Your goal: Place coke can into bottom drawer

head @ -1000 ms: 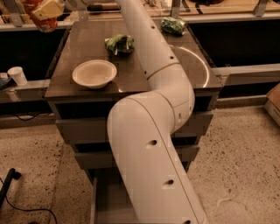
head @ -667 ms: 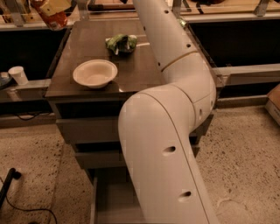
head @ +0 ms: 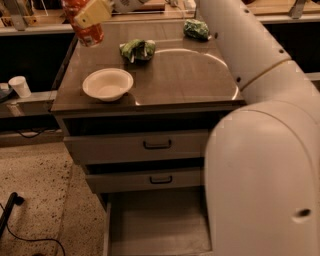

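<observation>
Your gripper [head: 91, 14] is up high over far left corner of table [head: 190, 75], squeezing coke can [head: 90, 34]. Can near upright. Bottom drawer [head: 155, 222] open, well below gripper, off to its right. You need to go down, right.

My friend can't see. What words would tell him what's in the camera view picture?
The gripper holds the coke can in the air near the cabinet top's far left corner, while the bottom drawer stands open below. A white bowl and two green snack bags sit on top.
</observation>
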Tool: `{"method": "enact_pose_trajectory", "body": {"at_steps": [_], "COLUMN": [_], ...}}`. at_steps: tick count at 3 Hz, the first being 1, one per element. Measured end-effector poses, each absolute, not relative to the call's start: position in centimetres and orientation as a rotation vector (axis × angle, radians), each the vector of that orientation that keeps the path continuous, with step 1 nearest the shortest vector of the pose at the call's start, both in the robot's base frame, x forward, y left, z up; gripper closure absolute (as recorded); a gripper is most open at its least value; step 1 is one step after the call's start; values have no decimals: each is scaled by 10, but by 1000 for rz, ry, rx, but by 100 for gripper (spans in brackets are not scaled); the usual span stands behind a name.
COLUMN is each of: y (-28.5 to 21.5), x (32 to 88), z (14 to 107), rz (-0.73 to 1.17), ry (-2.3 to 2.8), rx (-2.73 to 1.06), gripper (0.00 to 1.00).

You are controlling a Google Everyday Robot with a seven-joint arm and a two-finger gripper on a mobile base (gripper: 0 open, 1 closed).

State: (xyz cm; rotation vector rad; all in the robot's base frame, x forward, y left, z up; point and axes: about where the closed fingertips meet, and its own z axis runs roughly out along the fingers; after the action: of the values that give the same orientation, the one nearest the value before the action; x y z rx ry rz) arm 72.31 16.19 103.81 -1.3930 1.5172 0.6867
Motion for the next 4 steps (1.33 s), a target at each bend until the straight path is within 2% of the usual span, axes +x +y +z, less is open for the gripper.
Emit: {"method": "enact_pose_trajectory", "body": {"at_steps": [2,3,4], "y": [159,140,77], "x": [717,697,641], "z": [1003,987,976], "rz": [711,696,626], "ry": [1572,1583,1609], "rx": [-1420,-1506,-1572], "gripper": [100,100,100]}}
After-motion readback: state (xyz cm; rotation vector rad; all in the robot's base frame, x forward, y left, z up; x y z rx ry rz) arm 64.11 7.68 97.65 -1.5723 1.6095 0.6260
